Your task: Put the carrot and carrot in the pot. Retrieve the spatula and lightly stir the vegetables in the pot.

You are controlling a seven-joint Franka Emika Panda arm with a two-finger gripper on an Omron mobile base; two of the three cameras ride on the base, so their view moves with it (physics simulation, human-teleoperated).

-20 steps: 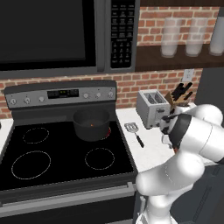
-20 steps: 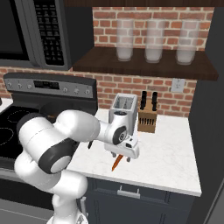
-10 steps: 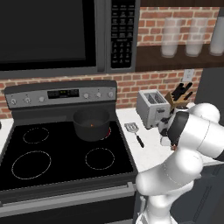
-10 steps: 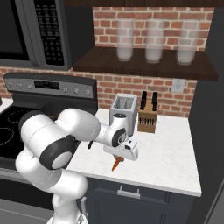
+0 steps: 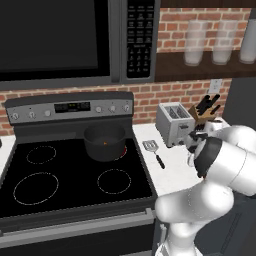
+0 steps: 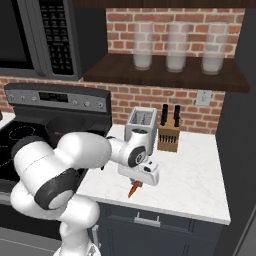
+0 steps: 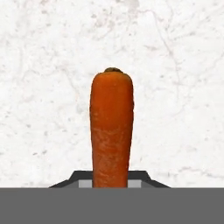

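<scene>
One carrot sits between your pincer's jaws, which are closed on its lower part; in the hand view it runs straight up from the dark tips, stem end farthest from the camera, with the white marbled surface behind it. In the right base view you can see the same carrot poking down below the hand, its orange point hanging just over the surface near the front edge. A second orange piece lies inside the pot, which stands on the back right burner of the black stove. Your spatula lies flat on the surface just right of the stove, slotted head toward the wall, black handle toward the front. Behind it stands the toaster, with the knife block just beside that on the right. Above, three glass jars line a dark shelf on the brick wall, and the microwave hangs over the stove.
</scene>
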